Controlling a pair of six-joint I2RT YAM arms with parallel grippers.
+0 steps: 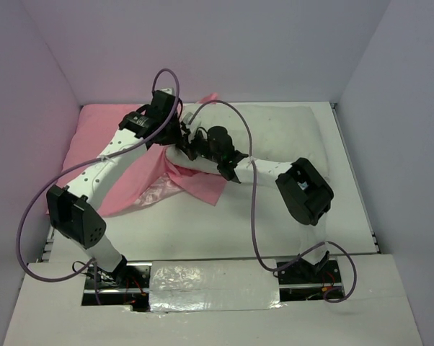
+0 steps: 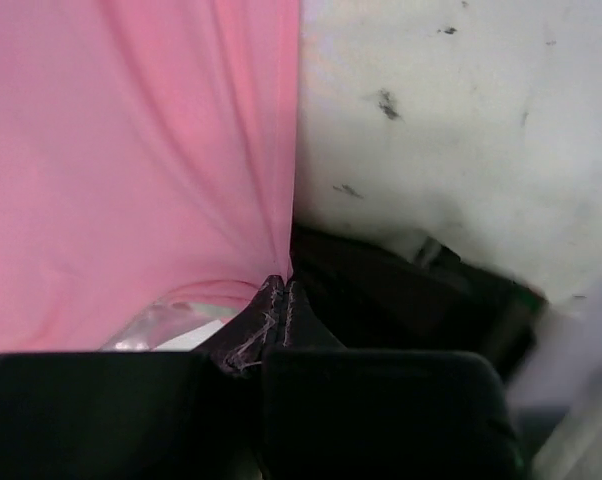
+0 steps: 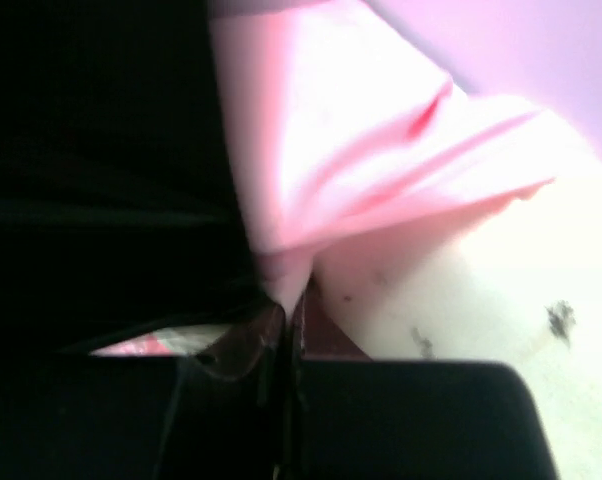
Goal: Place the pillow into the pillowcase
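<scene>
The pink pillowcase lies at the back left of the table, bunched toward the middle over the left end of the white pillow. My left gripper is shut on the pillowcase's edge. In the left wrist view its jaws pinch the pink fabric right where it meets the speckled pillow. My right gripper sits right beside it, also shut. The right wrist view shows its jaws clamped on a fold of the pillowcase, with the pillow just to the right.
White enclosure walls close in the back and both sides. Purple cables loop over both arms. The right arm's dark elbow hangs over the pillow's near right part. Part of the right arm shows at the lower right of the left wrist view.
</scene>
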